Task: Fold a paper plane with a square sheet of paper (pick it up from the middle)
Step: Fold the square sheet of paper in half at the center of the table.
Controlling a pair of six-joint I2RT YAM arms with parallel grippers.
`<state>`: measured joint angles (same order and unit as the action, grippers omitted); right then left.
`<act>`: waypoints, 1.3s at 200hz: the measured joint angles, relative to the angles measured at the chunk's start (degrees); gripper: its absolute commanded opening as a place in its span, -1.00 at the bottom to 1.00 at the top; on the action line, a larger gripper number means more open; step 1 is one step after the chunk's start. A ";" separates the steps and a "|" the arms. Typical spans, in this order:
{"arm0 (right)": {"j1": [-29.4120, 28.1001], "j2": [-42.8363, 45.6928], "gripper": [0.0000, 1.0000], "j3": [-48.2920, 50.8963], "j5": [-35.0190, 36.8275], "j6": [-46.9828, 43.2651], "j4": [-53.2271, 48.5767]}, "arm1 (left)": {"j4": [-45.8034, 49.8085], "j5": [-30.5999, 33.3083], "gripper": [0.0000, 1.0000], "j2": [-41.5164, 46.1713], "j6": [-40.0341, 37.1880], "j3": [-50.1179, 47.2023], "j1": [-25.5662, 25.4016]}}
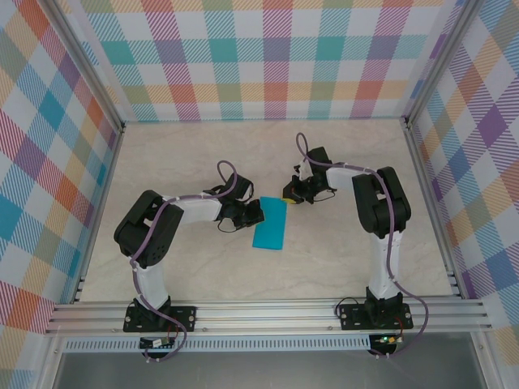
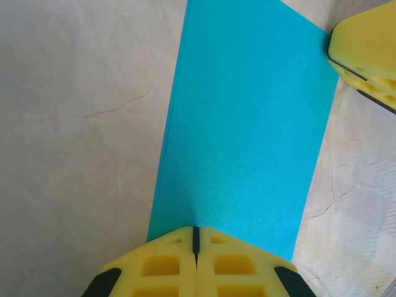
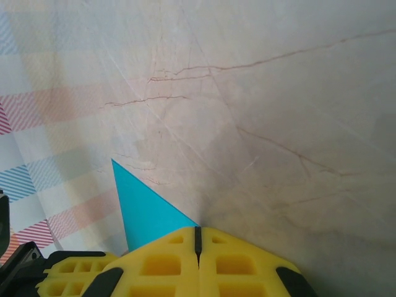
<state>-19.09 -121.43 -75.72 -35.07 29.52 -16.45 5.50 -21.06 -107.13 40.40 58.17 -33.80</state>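
Two robot arms meet at a teal-blue sheet of paper (image 1: 270, 224) lying flat as a narrow rectangle near the middle of a pale, marble-patterned table (image 1: 186, 154).

The left gripper (image 1: 253, 212) reaches in from the left, its yellow fingers (image 2: 167, 269) pressed together with no gap, their tips over the paper by its left long edge; the left wrist view does not show any paper pinched between them. The right gripper (image 1: 289, 197) comes in from the right at the far corner of the sheet, its jaws likewise fully closed and holding nothing visible. In the right wrist view a sharp blue corner pokes out just beside its fingertips. The paper lies between the two grippers, long sides running away from the arm bases. Pastel plaid walls (image 1: 268, 57) surround the table on three sides.
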 measured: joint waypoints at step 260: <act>0.83 12.55 -1.00 9.53 1.64 2.21 -1.60 | -1.31 0.15 -1.00 0.28 0.24 -0.90 -0.09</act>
<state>-18.26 -108.88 -66.19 -33.43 31.73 -18.04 4.19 -20.91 -106.85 40.64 57.28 -33.89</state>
